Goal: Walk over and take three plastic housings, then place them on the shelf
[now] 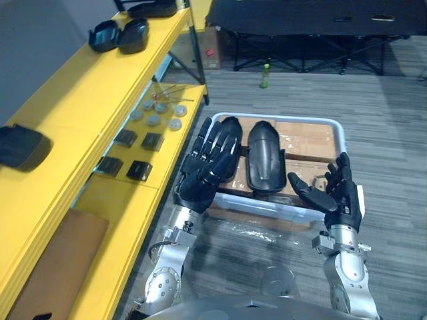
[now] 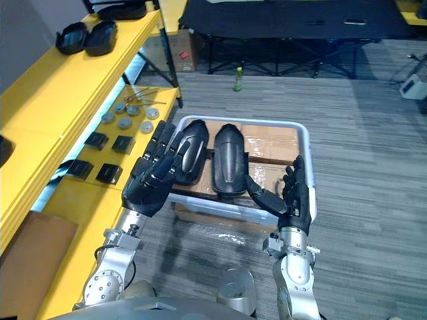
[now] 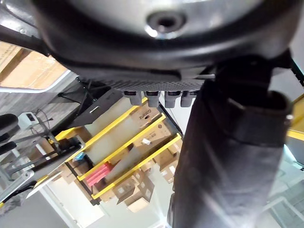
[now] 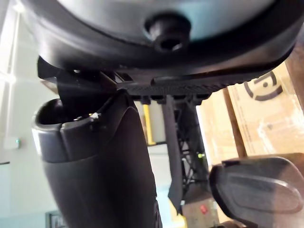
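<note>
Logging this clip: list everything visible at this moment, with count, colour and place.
housings in the crate: two, black, side by side on the cardboard boxes
housings on the shelf: at least four, black, top level
crate: one, white, on the floor beside the shelf
cardboard boxes: brown, count unclear, inside the crate
shelf: one, yellow, to the robot's left
discs: about six, grey, lower shelf level
square pieces: four, black, lower level, nearer than the discs
bottle: one, green, on the floor beyond the crate
folding table: one, black, far side
left hand: dark, open, over the left housing in the crate
right hand: dark, open, at the crate's near right corner
</note>
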Robot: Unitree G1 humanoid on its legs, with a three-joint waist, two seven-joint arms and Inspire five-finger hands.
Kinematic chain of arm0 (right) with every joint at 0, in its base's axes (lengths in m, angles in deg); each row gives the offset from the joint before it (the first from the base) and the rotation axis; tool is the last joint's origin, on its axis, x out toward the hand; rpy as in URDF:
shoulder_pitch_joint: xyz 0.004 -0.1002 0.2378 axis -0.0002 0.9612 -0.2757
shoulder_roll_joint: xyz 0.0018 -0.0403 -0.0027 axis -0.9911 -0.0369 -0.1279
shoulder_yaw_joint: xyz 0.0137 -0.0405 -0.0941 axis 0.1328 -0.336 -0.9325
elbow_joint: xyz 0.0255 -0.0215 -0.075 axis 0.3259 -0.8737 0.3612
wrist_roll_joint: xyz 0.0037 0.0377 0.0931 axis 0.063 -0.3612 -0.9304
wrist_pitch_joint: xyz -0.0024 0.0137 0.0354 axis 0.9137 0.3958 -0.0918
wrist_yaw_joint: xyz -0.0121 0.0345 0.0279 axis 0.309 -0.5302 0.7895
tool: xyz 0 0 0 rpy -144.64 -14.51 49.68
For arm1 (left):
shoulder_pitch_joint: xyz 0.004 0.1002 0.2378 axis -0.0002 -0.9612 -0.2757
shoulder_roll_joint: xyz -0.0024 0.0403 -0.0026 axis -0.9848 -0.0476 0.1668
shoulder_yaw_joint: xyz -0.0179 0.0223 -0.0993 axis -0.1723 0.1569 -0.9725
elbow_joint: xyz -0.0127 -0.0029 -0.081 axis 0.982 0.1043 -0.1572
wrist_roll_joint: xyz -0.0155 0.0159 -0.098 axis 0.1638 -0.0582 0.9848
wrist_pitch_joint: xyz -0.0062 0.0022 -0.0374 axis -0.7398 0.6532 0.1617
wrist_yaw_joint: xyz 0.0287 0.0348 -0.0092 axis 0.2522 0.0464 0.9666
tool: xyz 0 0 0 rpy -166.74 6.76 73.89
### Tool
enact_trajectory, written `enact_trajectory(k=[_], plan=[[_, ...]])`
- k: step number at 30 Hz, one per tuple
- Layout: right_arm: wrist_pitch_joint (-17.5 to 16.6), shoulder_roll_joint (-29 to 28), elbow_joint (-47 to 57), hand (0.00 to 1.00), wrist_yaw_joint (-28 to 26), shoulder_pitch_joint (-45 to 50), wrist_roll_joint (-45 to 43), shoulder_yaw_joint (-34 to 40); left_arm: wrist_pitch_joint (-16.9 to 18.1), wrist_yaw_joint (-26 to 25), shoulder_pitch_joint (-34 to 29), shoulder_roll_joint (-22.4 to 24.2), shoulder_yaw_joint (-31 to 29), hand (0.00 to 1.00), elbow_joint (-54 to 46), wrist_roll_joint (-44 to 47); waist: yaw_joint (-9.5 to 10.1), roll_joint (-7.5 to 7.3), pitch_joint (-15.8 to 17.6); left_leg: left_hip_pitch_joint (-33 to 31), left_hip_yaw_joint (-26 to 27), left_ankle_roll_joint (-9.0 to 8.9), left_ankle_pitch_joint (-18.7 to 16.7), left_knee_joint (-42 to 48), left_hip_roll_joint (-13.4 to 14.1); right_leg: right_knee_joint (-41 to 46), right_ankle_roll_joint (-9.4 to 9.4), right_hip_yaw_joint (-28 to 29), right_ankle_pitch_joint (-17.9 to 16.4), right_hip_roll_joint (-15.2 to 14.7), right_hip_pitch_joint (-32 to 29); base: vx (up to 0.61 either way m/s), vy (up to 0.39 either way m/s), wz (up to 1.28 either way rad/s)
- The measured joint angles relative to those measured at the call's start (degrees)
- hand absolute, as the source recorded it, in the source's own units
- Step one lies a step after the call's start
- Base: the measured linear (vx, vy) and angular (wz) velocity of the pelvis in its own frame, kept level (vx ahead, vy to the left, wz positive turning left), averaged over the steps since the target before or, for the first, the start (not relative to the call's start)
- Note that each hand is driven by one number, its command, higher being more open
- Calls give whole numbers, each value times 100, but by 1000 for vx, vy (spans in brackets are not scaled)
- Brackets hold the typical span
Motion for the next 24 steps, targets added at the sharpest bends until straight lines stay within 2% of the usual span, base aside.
enact_trajectory(k=[2, 4, 5, 6, 7, 10, 12, 14, 18, 19, 22, 24], plan=[[213, 53, 109, 100, 27, -88, 48, -54, 0, -8, 10, -16, -23, 100, 61, -10, 51, 31, -23, 83, -82, -9, -25, -422, -76, -95, 82, 143, 165, 67, -200, -42, 52, -37], [490, 97, 76, 100, 184, -256, 54, -120, -1, -5, 37, -36, -60, 100, 235, -39, 57, 65, -44, 128, -51, -132, -105, -649, -177, -218, 222, 275, 347, 44, -303, -61, 131, -34], [627, 72, -26, 100, 338, -360, 164, -136, -8, -4, 33, -95, -67, 100, 348, -70, 107, 31, -30, 194, 9, -352, -165, -724, -258, -327, 310, 381, 478, -15, -324, -89, 224, -43], [718, 3, -212, 100, 528, -461, 339, -164, -30, -11, 38, -197, -61, 100, 432, -143, 169, -62, -18, 208, 114, -395, -190, -695, -390, -519, 419, 468, 652, -131, -304, -99, 234, -44], [745, -21, -325, 100, 617, -506, 360, -168, -53, -20, 37, -229, -57, 100, 446, -193, 187, -98, -16, 184, 143, -399, -227, -633, -445, -673, 452, 474, 764, -189, -262, -110, 234, -32], [783, -96, -1208, 100, 1065, -1057, 340, 80, -95, -37, 110, -537, -91, 100, 440, -236, 255, -287, 77, -129, 215, -218, -481, -192, -672, -1485, 579, 394, 1338, -463, -41, -136, 204, -14], [783, -89, -1590, 100, 1351, -1459, 339, 452, -93, -197, 253, -548, -191, 100, 439, -277, 295, -322, 180, -467, 104, -174, -532, 114, -746, -1684, 586, 268, 1527, -555, -74, -132, 122, 23], [798, 132, -2048, 100, 1680, -2114, 341, 853, -91, -352, 463, -550, -308, 100, 437, -255, 304, -310, 422, -849, -91, -189, -541, 439, -752, -1790, 589, 80, 1661, -564, -113, -153, 70, 40], [827, 797, -2215, 100, 1985, -2993, 474, 1097, -97, -446, 470, -511, -484, 100, 427, -249, 372, -190, 819, -1226, -359, -191, -523, 698, -755, -1797, 578, -142, 1755, -544, -199, -112, 9, 30], [840, 974, -2215, 100, 2010, -3207, 494, 1097, -130, -499, 428, -511, -492, 100, 427, -306, 439, -172, 911, -1273, -416, -192, -505, 733, -756, -1797, 575, -194, 1764, -536, -201, -34, -3, 16], [939, 1179, -2226, 100, 2016, -3450, 493, 1046, -134, -500, 423, -509, -476, 100, 427, -429, 540, -155, 972, -1437, -506, -193, -497, 770, -761, -1795, 564, -266, 1774, -528, -276, -23, 2, 14], [972, 1250, -2535, 100, 1978, -3706, 493, 930, -134, -498, 433, -534, -452, 100, 445, -423, 627, -205, 1039, -1498, -560, -199, -473, 769, -765, -1797, 557, -319, 1783, -521, -296, 5, 5, 15]])
